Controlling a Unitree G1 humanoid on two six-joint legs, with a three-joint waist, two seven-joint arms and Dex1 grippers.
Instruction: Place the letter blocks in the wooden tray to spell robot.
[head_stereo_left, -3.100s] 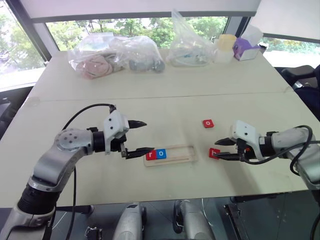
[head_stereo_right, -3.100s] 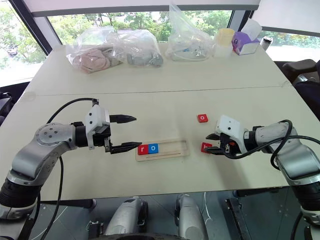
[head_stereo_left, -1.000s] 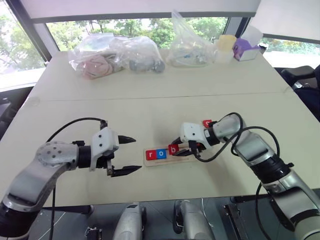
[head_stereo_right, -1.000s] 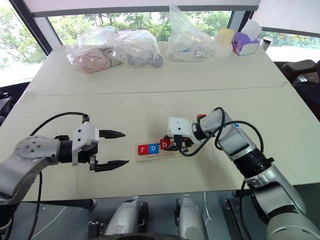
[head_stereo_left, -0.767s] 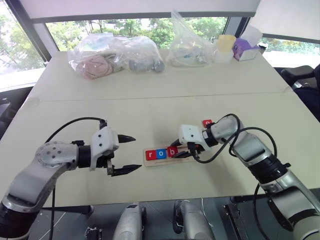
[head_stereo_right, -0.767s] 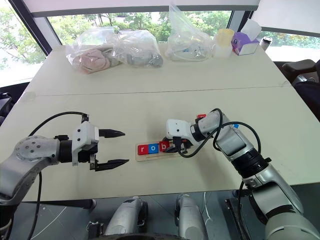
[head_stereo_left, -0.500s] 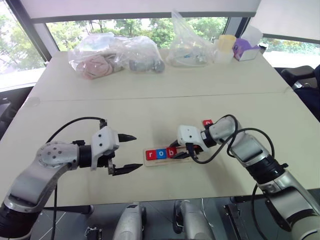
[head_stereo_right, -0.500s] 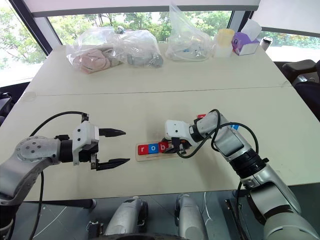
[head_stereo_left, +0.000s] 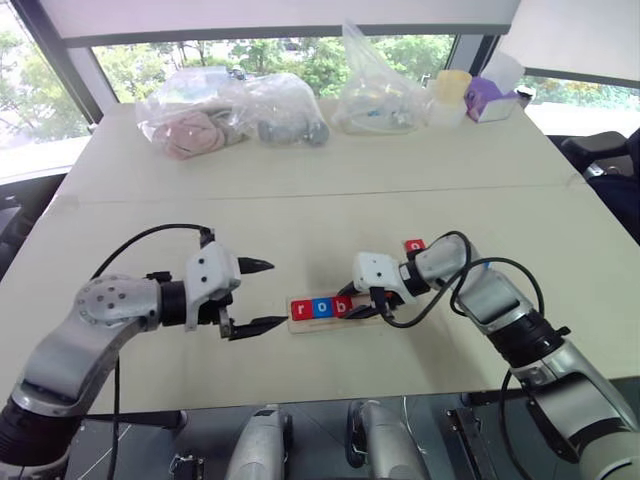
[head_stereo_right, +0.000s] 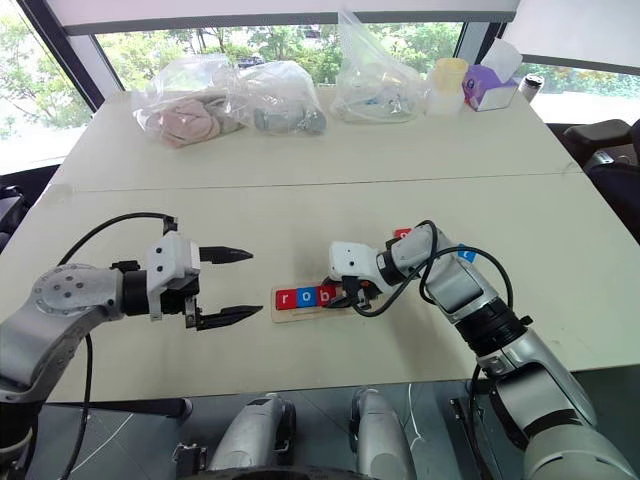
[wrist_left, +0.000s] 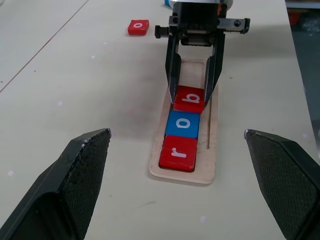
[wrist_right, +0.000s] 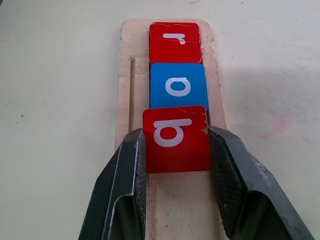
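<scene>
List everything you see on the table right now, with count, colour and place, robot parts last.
Long narrow light-wood tray: one, pale wood, near table edge between the arms.
Red square r block: one, at the tray's end.
Blue square o block: one, next to r in the tray.
Red square b block: one, third spot, between the fingers of the right claw.
Red square o block: one, loose on the table beyond the tray.
Clear plastic bags: several, far side.
Purple tissue box: one, far right corner.
Left claw: open, beside the tray.
Right claw: opening around b.
</scene>
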